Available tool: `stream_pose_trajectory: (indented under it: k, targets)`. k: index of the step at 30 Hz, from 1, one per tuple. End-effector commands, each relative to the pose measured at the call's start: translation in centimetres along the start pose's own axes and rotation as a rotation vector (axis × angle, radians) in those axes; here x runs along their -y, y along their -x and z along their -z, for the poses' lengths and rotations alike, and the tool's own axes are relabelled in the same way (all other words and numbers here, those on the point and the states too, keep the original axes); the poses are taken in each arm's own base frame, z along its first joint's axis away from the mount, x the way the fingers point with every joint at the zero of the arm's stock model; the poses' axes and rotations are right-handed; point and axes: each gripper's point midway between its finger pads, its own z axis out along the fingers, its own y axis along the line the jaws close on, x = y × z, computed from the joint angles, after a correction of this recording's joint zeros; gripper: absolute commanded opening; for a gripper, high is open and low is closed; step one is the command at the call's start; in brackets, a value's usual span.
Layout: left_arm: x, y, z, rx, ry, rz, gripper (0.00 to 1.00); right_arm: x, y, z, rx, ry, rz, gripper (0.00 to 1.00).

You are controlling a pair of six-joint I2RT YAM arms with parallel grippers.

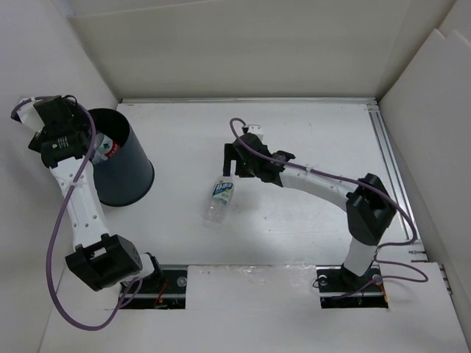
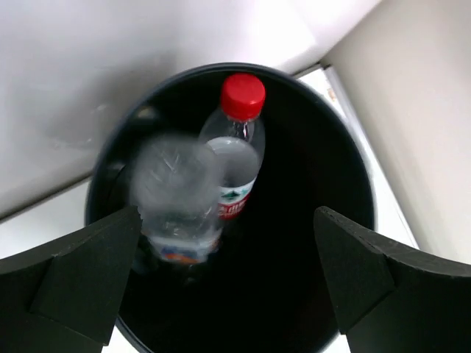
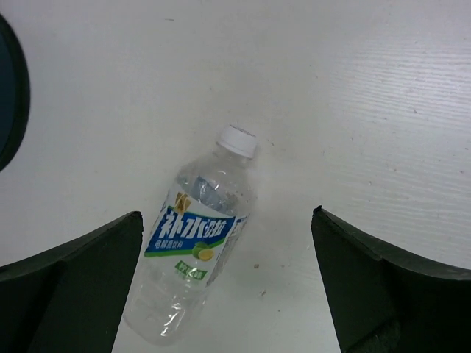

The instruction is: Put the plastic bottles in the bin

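The dark grey-blue bin [image 1: 126, 173] stands at the far left of the table. My left gripper [image 1: 88, 143] hangs over its mouth, open and empty. In the left wrist view [image 2: 228, 287] the bin's rim [image 2: 221, 68] rings a black interior. A clear bottle with a red cap and red label [image 2: 237, 151] leans inside it. A second clear bottle [image 2: 176, 195] is motion-blurred beside it, free of the fingers. A clear bottle with a blue-white label and white cap [image 1: 218, 198] lies on the table. My right gripper [image 1: 233, 165] is open just above it [image 3: 228, 287], the bottle [image 3: 193, 254] toward the left finger.
White walls close in the table on the left, back and right. The bin sits close to the left wall. A metal rail [image 1: 388, 162] runs along the table's right side. The bin's edge shows at the left of the right wrist view [image 3: 10, 95].
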Motion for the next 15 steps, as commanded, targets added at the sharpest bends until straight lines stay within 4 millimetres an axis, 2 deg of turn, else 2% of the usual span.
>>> stream_pose_trajectory:
  k: [1,3,4,6,8,9,10,12,13,15]
  targets:
    - [1.5,3.7,3.1,0.125,-0.035,-0.002,1.00,-1.0,-1.3,-1.2,-0.025,-0.068,-0.036,1.00]
    - [2.1,4.2,4.0,0.135,-0.055,-0.001,1.00,-1.4,-2.0,-2.1,-0.050,-0.063,-0.059,1.00]
    - [2.3,4.2,4.6,0.142,-0.069,-0.014,1.00,-2.3,-2.3,-2.3,-0.059,-0.047,-0.074,1.00]
    - [3.5,3.4,5.9,0.124,-0.125,-0.045,1.00,-2.5,-3.5,-3.5,-0.081,-0.060,-0.080,1.00]
    - [4.7,2.8,7.0,0.105,-0.191,-0.098,1.00,-2.9,-3.7,-4.2,-0.095,-0.061,-0.095,1.00]
    - [5.4,2.3,7.6,0.095,-0.228,-0.120,1.00,-3.1,-5.2,-4.8,-0.123,-0.065,-0.093,1.00]
    - [6.4,1.6,8.6,0.070,-0.294,-0.145,1.00,-3.3,-5.2,-5.2,-0.124,-0.065,-0.093,1.00]
    - [7.4,0.4,9.4,0.042,-0.355,-0.200,1.00,-3.2,-6.7,-5.9,-0.156,-0.090,-0.104,1.00]
    - [8.8,-1.3,10.6,-0.006,-0.441,-0.243,1.00,-2.9,-7.2,-6.2,-0.169,-0.105,-0.107,1.00]
    - [10.1,-2.7,11.6,-0.054,-0.527,-0.281,1.00,-2.7,-8.1,-6.6,-0.187,-0.109,-0.122,0.96]
